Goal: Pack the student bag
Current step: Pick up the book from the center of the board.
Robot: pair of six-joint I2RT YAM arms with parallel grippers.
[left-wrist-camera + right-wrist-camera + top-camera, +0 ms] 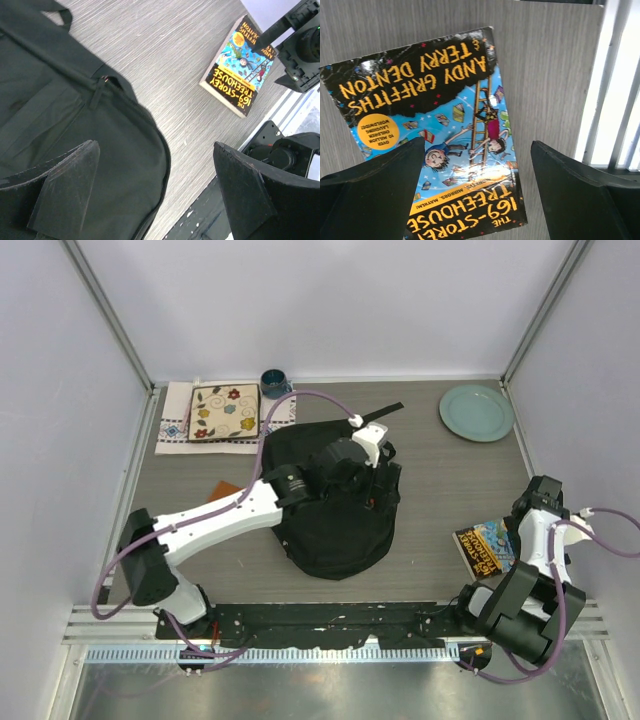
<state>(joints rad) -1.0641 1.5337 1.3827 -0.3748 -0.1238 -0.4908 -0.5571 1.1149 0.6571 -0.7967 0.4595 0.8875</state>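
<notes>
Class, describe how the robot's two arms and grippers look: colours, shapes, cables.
The left arm and right arm share white shells, black joints and black bases. A purple cable loops along each. The left gripper and right gripper each carry two broad, wedge-shaped, matte black fingers.

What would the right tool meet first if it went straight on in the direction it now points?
Most likely the book, which lies flat on the table: in the right wrist view it sits straight ahead of the open right tool. The gap to it is unclear.
</notes>
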